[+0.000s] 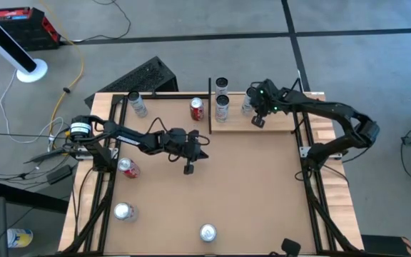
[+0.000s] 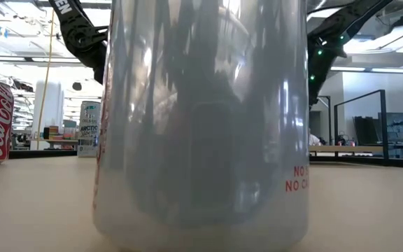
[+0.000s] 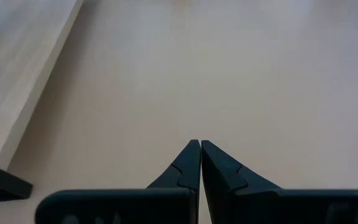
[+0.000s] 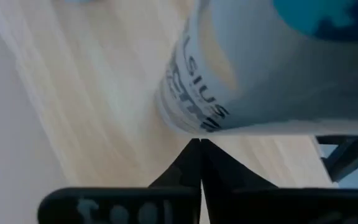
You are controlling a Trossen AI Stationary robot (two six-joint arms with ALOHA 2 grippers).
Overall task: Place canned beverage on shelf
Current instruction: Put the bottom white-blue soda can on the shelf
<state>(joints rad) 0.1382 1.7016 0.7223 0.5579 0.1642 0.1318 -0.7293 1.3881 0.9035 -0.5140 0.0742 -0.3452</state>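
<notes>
- Left tool [image 1: 189, 168], fingers pressed together and empty, hovers over the tabletop [image 1: 248, 193] centre.
- Shelf [image 1: 277, 121] lies at 12 o'clock, carrying cans [image 1: 222, 107].
- Right tool [image 1: 257, 121], closed and empty, beside a Celsius can [image 4: 260, 68] on it.

Even overhead light, low view's near can [image 2: 201, 126] blurred (reflective glare), soft shadows

Dark arms, black cabling; green lights on right wrist; left end effector [image 3: 200, 163] fingers matte black wedges.
</notes>
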